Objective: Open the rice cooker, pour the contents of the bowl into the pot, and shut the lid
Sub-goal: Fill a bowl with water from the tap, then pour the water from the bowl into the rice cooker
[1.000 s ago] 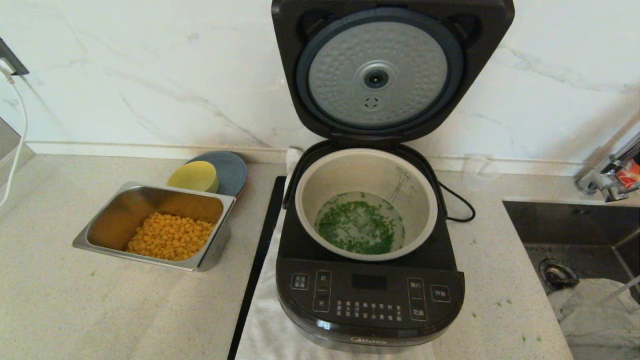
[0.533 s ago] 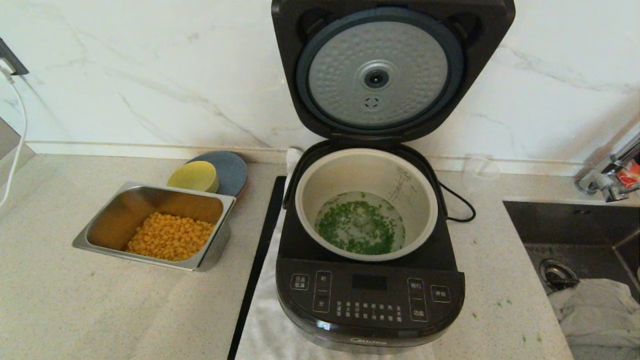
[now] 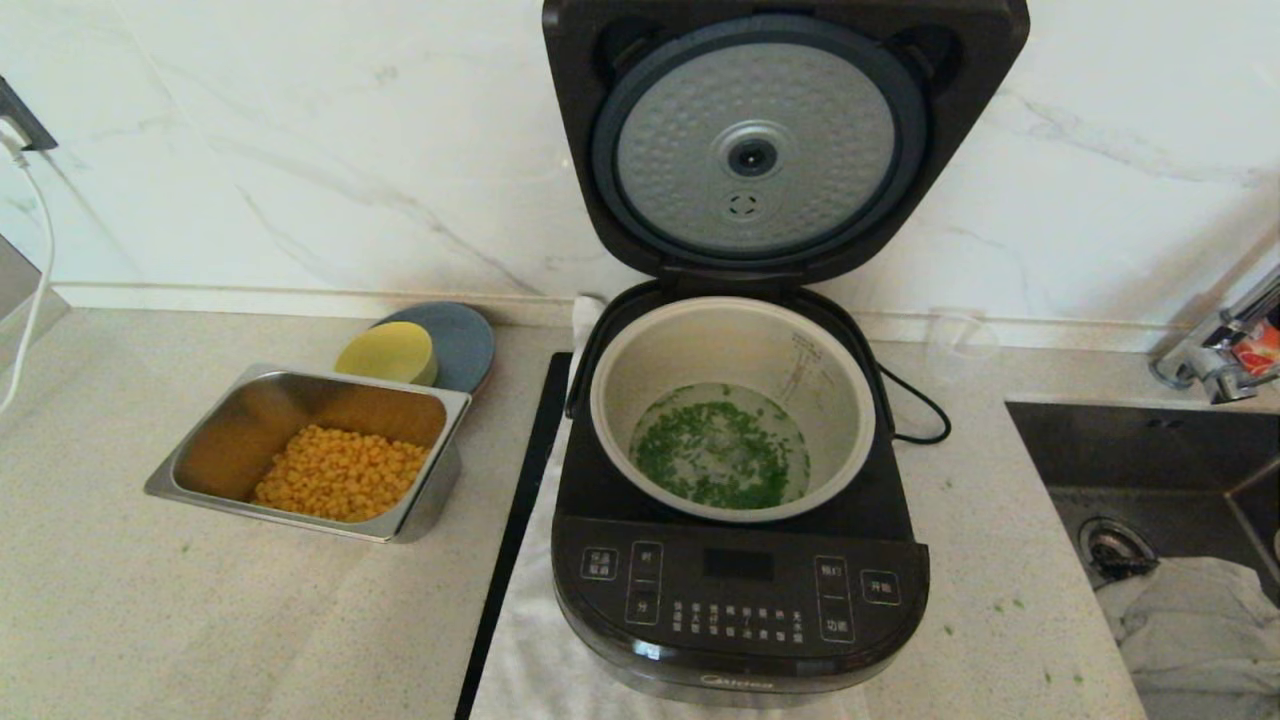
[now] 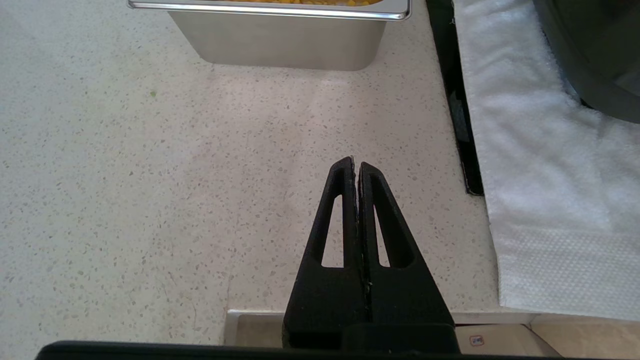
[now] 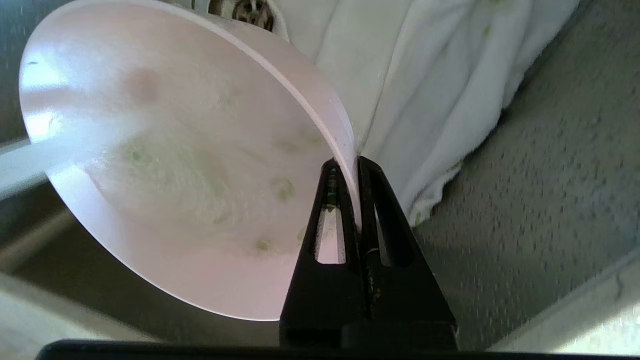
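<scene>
So the rice cooker (image 3: 740, 480) sits mid-worktop on a white towel (image 4: 540, 165), with the lid (image 3: 785, 140) standing fully up, dimpled silver underside facing out. The pot (image 3: 733, 408) is seated inside and the chopped green herb bits (image 3: 718, 453) are floating in clear liquid at its bottom. Right gripper (image 5: 352, 167) has its jaws pinching the rim of the bowl (image 5: 180, 165), which is tilted over the sink (image 5: 550, 210) next to a white cloth (image 5: 425, 75); only a few green specks cling to the pink inside. Left gripper (image 4: 356, 165) hovers over bare worktop (image 4: 150, 200) with jaws pressed together, near side of the steel tray (image 3: 310, 450) of corn kernels (image 3: 340, 485). A yellow dish (image 3: 387, 353) on a grey plate (image 3: 460, 340) sits just behind the tray.
</scene>
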Motion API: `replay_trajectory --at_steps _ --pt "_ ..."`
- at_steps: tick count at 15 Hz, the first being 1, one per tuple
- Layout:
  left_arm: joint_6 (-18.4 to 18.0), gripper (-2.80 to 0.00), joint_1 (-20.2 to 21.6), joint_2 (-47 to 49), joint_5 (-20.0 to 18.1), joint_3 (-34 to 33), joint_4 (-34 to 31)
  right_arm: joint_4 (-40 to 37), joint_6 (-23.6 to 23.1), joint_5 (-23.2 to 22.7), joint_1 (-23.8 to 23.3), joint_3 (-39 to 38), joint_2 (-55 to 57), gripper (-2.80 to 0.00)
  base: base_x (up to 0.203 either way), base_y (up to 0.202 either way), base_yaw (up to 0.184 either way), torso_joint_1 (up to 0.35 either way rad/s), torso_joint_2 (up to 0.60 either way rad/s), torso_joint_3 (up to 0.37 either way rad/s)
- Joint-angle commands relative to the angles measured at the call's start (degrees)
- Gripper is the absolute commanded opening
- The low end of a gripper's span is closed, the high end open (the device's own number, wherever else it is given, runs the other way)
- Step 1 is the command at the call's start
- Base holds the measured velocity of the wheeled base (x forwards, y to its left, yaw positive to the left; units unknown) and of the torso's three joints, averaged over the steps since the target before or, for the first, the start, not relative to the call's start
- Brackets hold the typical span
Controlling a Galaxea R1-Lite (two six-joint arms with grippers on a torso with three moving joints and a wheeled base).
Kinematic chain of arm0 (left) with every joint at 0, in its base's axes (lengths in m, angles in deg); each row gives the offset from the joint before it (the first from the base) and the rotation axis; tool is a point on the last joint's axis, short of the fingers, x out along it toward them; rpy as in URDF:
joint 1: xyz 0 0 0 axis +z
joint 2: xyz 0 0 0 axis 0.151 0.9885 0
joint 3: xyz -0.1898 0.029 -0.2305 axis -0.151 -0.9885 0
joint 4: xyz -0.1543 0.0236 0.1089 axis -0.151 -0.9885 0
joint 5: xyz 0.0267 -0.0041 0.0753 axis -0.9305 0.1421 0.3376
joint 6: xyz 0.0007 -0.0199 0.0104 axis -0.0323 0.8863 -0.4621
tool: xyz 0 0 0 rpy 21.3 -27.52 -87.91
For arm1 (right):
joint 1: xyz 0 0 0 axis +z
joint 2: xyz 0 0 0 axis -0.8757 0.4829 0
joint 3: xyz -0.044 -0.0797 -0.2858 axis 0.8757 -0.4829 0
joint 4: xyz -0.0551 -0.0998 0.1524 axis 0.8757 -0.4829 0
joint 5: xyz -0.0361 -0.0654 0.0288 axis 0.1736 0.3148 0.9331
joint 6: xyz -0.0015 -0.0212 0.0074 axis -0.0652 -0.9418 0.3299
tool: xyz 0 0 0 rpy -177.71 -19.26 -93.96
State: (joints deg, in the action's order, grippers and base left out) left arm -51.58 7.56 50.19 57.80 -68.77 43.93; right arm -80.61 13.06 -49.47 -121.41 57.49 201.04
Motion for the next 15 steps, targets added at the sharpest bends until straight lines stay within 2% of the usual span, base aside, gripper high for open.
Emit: replay_trajectory --at_steps 1,5,9,12,15 --pt "-0.02 -2.80 -0.02 -0.06 -0.01 -0.02 -0.11 -0.10 -1.11 -0.46 0.42 -3.73 -4.43 -2.80 0.000 0.000 0.000 0.000 0.00 0.000" --pt "-0.02 -2.80 -0.02 -0.06 -0.01 -0.02 -0.04 0.03 -5.14 -2.10 4.50 -13.82 -16.74 -2.80 0.000 0.000 0.000 0.000 0.00 0.000" --pt "-0.02 -2.80 -0.02 -0.06 -0.01 -0.02 -0.12 0.03 -5.85 -1.93 12.23 -20.97 -29.43 -2.80 0.000 0.000 0.000 0.000 0.00 0.000" --pt "-0.02 -2.80 -0.02 -0.06 -0.01 -0.02 -0.12 -0.99 -5.74 -0.73 22.00 -23.93 -37.86 -2.80 0.000 0.000 0.000 0.000 0.00 0.000" --pt "-0.02 -2.80 -0.02 -0.06 -0.01 -0.02 -0.04 -3.74 -5.10 3.78 34.10 -24.14 -43.25 -2.80 0.000 0.000 0.000 0.000 0.00 0.000"
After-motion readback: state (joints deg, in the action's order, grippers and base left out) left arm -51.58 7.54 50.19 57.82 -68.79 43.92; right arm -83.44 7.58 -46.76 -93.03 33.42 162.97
